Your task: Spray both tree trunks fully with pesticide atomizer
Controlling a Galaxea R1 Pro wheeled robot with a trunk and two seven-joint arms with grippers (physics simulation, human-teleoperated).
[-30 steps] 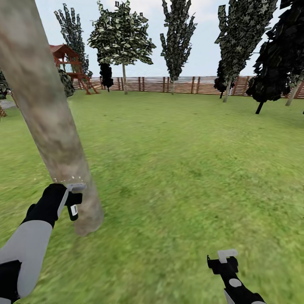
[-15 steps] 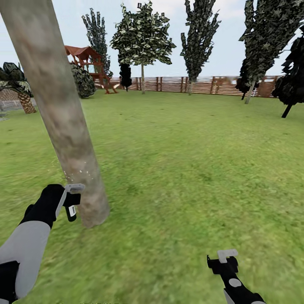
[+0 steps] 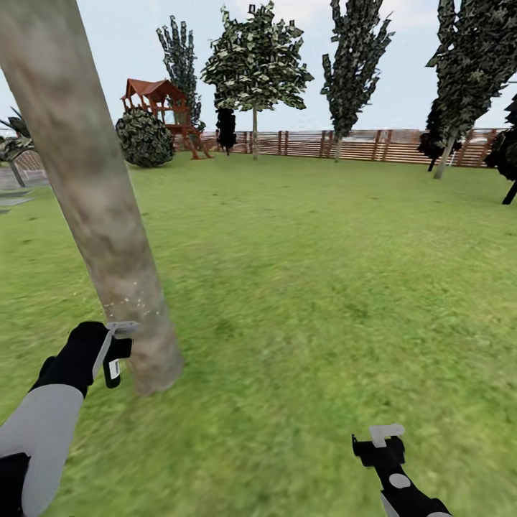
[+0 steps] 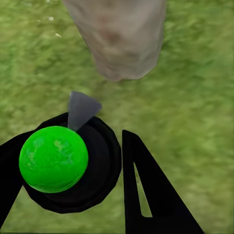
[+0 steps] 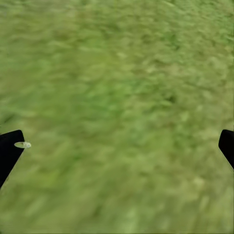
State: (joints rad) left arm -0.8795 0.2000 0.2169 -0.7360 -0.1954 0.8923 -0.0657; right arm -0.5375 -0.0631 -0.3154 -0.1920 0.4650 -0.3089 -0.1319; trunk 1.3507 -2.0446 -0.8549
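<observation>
Right now, atomizer (image 4: 58,161) in left claw (image 3: 115,352), tree trunk (image 3: 93,201) just beside

I find nothing I can read. The small white tag (image 3: 113,369) on the atomizer in my left pincer (image 3: 117,350), at the lower left of the head view, has a dark mark on it, too blurred to make out as letters or numbers.
</observation>
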